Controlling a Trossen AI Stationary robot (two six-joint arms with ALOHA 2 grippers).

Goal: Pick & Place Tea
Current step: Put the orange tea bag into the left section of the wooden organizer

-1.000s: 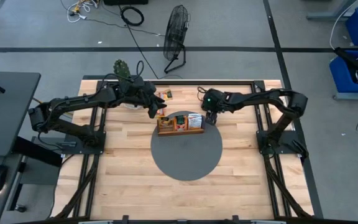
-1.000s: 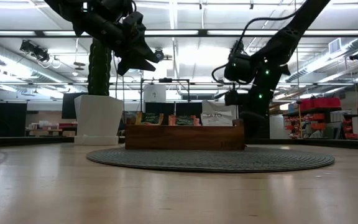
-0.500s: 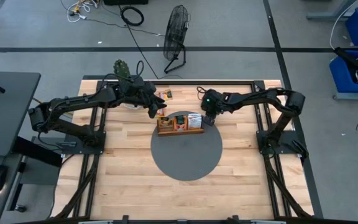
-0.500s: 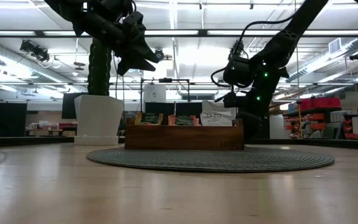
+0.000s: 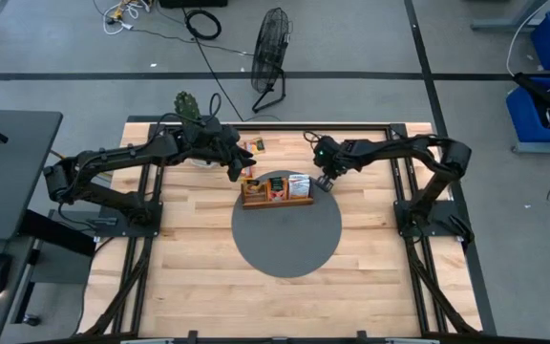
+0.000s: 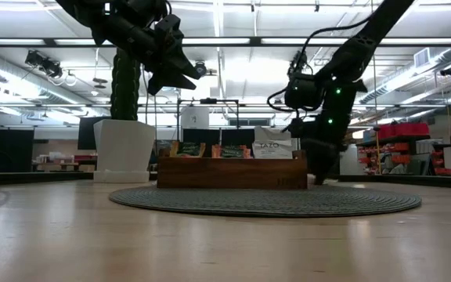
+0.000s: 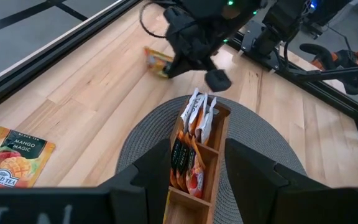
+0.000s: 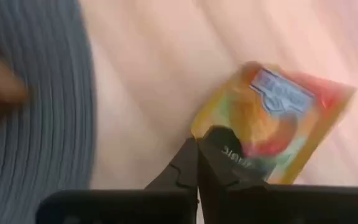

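Clamping of right gripper [image 8: 197,163] just done, fingers snapped from wide to pinched on orange tea sachet [image 8: 272,121] lying on wood beside mat [image 8: 36,106]; pick likely secured, lift next. Left gripper [image 7: 194,180] hovering parted over tray [image 7: 219,134].

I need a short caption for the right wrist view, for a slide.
Right end effector shut on the edge of an orange tea sachet lying on the wooden table.

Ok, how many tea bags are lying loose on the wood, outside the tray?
3: two tea bags on bare wood near the left arm, another past the mat by the right arm. The arms may hide more.
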